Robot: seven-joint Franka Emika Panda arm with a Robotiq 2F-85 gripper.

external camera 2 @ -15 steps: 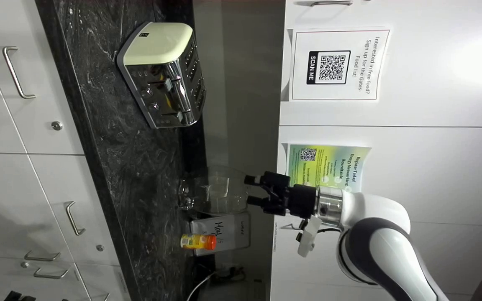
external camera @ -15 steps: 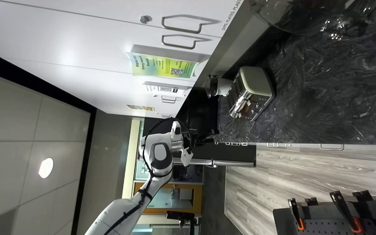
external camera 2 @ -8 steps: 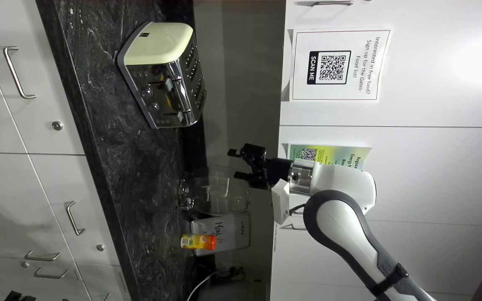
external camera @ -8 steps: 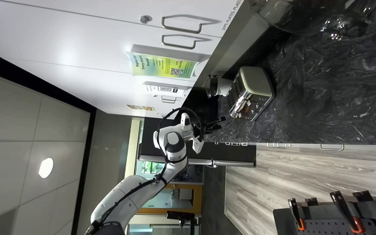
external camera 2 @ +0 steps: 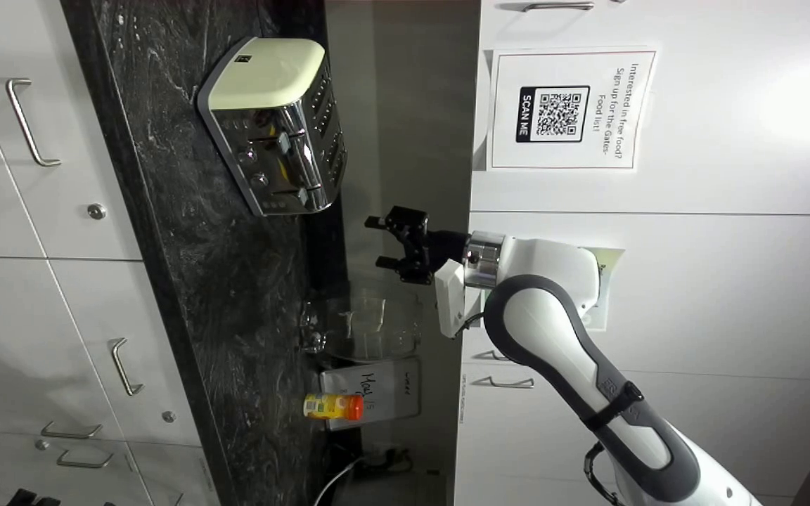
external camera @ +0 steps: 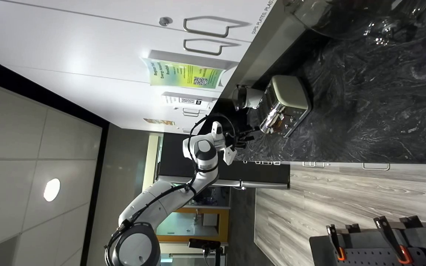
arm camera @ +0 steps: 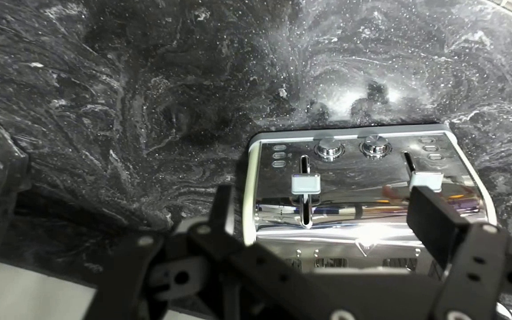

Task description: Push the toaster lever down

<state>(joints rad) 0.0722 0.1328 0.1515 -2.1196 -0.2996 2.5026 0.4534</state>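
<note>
1. The toaster (external camera 2: 275, 126), at upper left in an exterior view and right of centre in the wrist view, is a rounded box with smooth pale cream ends and a mirror-bright metal front
2. It stands on a counter (external camera 2: 215, 295) of dark, glossy, stone-like surface veined with pale swirls
3. In the wrist view its left lever (arm camera: 306, 184) is a pale block, its slot showing above and below; the right lever (arm camera: 426, 179) is partly covered by a finger (arm camera: 436, 222)
4. Round metal knobs (arm camera: 330, 148) sit between the levers, higher in the frame
5. The gripper (external camera 2: 380, 242), black and angular, is near mid-frame, close to the toaster but apart from it, its jaws spread wide
6. The arm (external camera 2: 553, 323) wears smooth white shells with dark grey bands
7. Low in that frame's centre are a clear vessel (external camera 2: 370, 330), a yellow bottle (external camera 2: 328, 406) with a red-orange cap, and a whiteboard (external camera 2: 401, 390)
8. Flat white cabinets (external camera 2: 728, 281) fill the right side
</note>
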